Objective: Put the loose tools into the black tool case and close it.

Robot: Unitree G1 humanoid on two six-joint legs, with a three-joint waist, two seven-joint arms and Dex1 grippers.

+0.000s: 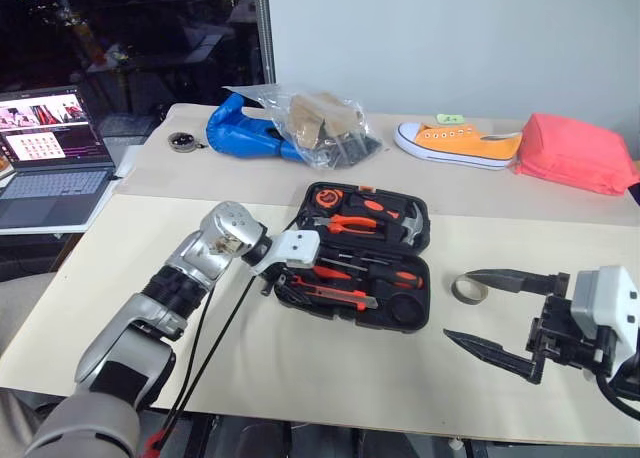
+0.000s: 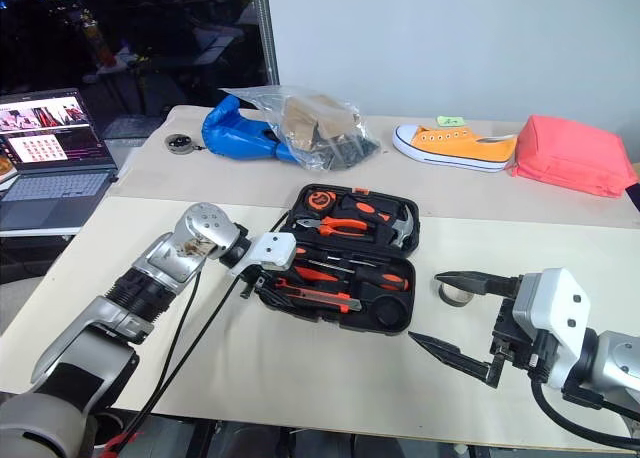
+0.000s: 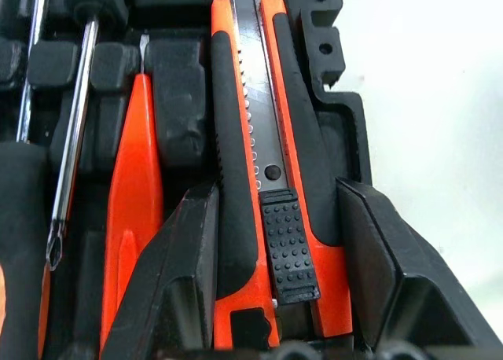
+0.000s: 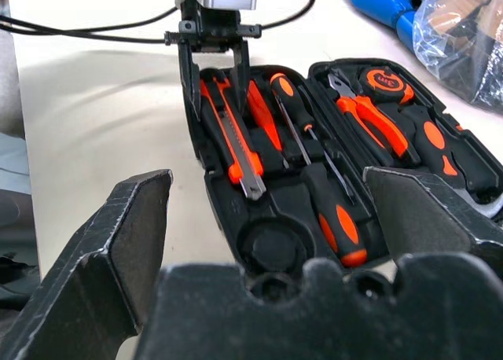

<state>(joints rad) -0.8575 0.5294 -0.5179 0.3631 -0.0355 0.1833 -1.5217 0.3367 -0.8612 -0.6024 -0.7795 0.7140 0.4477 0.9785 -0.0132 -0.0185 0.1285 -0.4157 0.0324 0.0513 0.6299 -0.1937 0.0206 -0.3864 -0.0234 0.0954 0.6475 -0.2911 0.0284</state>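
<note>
Black tool case (image 1: 408, 240) lies open on my counter (image 1: 300, 368), in front of me and a little to the right of centre. Nearest me, my right fingers (image 2: 462, 318) hang spread wide and empty over the counter, just right of the case, with a roll of tape (image 1: 470, 289) lying beside their far tip. My left fingers (image 4: 214, 61) reach into the near-left corner of the case and straddle the handle end of the utility knife (image 3: 271, 171); whether they press it I cannot tell. The knife lies in the front recess of the near half. Beside it sit the slim orange screwdriver (image 3: 134, 179) and 2 black-and-orange screwdrivers (image 4: 334, 207). The far half holds the pliers (image 1: 350, 222) and a hammer (image 1: 408, 224). Beyond the case lie a blue boxing glove, a clear plastic bag (image 1: 320, 123), an orange shoe (image 1: 460, 142) and a pink pouch (image 1: 578, 153). A laptop (image 1: 45, 158) stands open at far left.
</note>
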